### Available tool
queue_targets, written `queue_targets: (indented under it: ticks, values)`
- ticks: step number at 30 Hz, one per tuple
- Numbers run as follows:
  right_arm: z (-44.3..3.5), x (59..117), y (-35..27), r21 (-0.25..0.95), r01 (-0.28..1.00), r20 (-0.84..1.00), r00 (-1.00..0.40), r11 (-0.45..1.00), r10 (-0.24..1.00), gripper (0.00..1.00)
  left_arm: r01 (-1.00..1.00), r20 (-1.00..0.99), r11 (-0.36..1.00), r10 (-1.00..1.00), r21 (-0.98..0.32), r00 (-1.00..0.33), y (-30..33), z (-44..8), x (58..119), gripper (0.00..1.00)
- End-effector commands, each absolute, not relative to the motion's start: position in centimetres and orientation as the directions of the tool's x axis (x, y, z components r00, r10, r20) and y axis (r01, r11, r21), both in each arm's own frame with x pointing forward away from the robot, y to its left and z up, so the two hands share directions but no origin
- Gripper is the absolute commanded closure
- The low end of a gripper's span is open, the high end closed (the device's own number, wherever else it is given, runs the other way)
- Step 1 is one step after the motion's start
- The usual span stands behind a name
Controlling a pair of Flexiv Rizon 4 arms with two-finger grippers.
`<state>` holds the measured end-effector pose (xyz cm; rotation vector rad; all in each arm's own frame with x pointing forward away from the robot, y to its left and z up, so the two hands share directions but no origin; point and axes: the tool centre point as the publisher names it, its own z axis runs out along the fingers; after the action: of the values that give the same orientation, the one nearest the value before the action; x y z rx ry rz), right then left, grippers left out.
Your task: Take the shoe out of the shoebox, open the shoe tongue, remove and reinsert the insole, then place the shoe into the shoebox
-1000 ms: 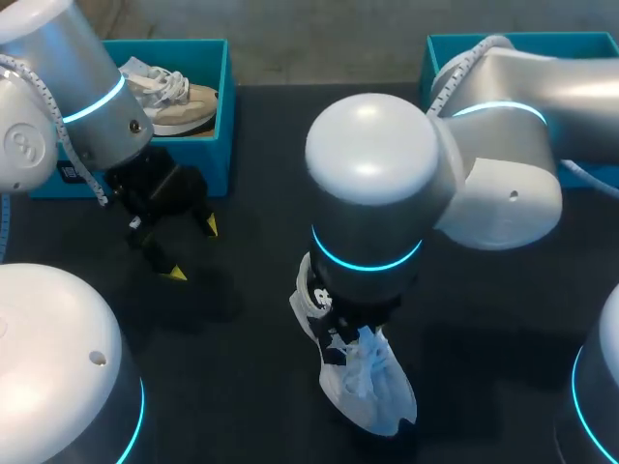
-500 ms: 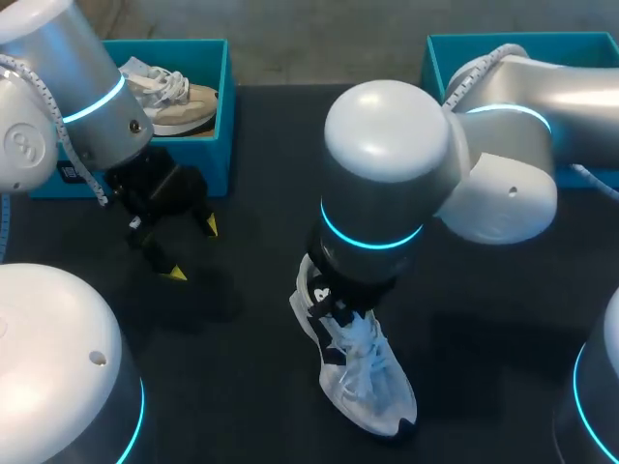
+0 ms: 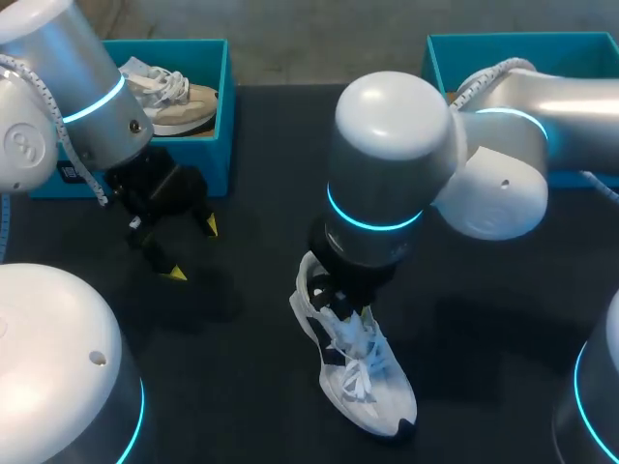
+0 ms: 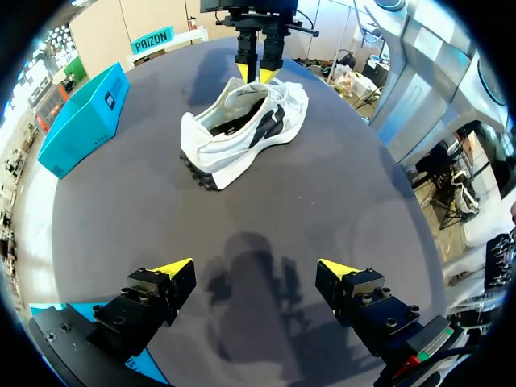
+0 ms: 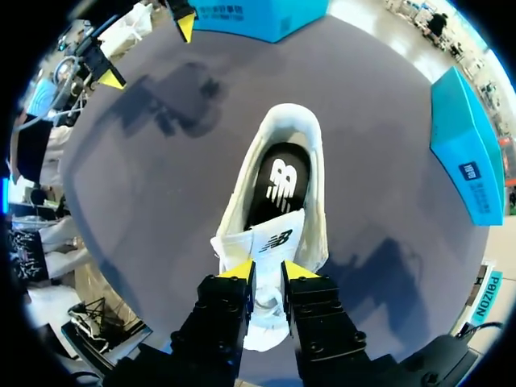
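Note:
A white shoe (image 3: 366, 385) lies on the dark table near the front middle, heel toward the left arm. Its black insole (image 5: 278, 184) shows inside the opening. My right gripper (image 5: 268, 272) hangs straight above the shoe, its fingers close together and shut on the white tongue (image 5: 272, 240), which stands up between them. The left wrist view shows the same narrow grip (image 4: 260, 74) over the shoe (image 4: 242, 129). My left gripper (image 3: 193, 249) stands open with nothing between its fingers (image 4: 173, 267), well to the left of the shoe.
A teal shoebox (image 3: 215, 116) at the back left holds a beige shoe (image 3: 179, 101). A second teal shoebox (image 3: 484, 43) sits at the back right, partly behind my right arm. Bare table lies between my left gripper and the white shoe.
My right arm's wrist has shifted back and to the right, uncovering more of the laces, and its fingers have narrowed on the tongue. The left arm has not moved.

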<state>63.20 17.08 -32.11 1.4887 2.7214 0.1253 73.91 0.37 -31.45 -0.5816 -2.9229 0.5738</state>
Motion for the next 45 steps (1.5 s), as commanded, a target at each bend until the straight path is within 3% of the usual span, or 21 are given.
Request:
queue_targets:
  ticks: [1,11,33,45]
  values:
    - [-30.7,61.9,17.1,0.097,0.843,-0.033,-0.528,0.529,0.848,0.8,0.348,0.028,0.856,0.388,-0.382,-0.921,0.4,-31.4,73.8,0.0]
    - [-30.4,60.5,17.5,0.09,0.844,-0.051,-0.527,0.529,0.849,0.77,0.348,0.028,0.856,0.388,-0.382,-0.921,0.4,-31.4,73.8,0.0]
    - [-33.4,64.0,17.7,0.1,0.866,0.01,-0.493,0.49,0.87,0.79,0.348,0.028,0.856,0.388,-0.382,-0.921,0.4,-31.4,73.8,0.0]
    - [-32.3,65.3,18.9,0.141,0.837,0.012,-0.535,0.528,0.845,0.76,0.348,0.028,0.856,0.388,-0.382,-0.921,0.4,-31.4,73.8,0.0]
